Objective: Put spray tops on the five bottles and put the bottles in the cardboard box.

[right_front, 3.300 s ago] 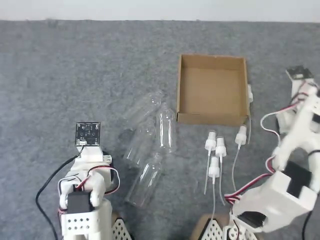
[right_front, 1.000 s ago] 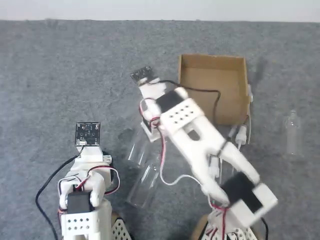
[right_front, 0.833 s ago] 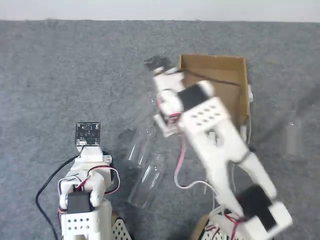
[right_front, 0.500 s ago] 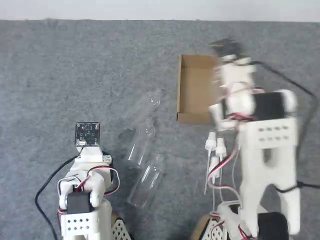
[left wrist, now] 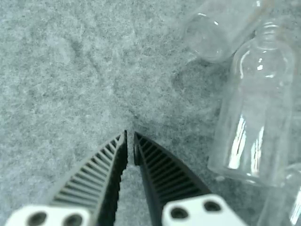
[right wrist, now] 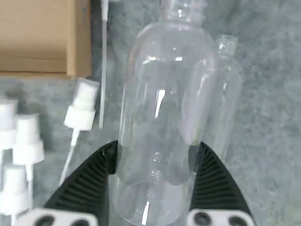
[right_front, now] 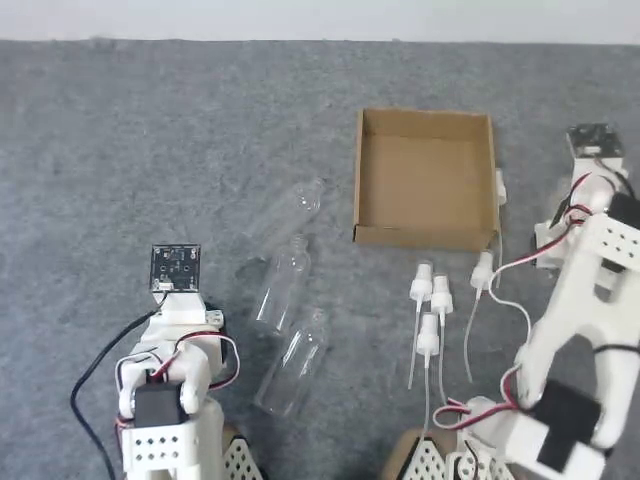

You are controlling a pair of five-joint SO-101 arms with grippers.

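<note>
My right gripper [right wrist: 155,153] is shut on a clear, uncapped bottle [right wrist: 162,99], its black fingers [right wrist: 87,186] pressing on either side of the lower body. A second clear bottle [right wrist: 227,89] lies on the mat just beyond it. In the high view the right arm [right_front: 590,260] stands right of the cardboard box [right_front: 425,240]. Three clear bottles [right_front: 281,285] lie on the mat left of the box. Several white spray tops [right_front: 430,300] lie in front of it. My left gripper [left wrist: 130,137] is shut on nothing, low over the mat beside a lying bottle [left wrist: 254,108].
The grey mat [right_front: 150,140] covers the table. The box is open-topped with nothing in it. The left arm [right_front: 165,375] sits at the near left. The spray tops' thin tubes [right_front: 468,340] trail toward the near edge beside the right arm's base.
The right arm swung from the bottle pile at centre, over the box, to the right side, carrying a bottle; the pile holds one fewer. The left arm stayed still.
</note>
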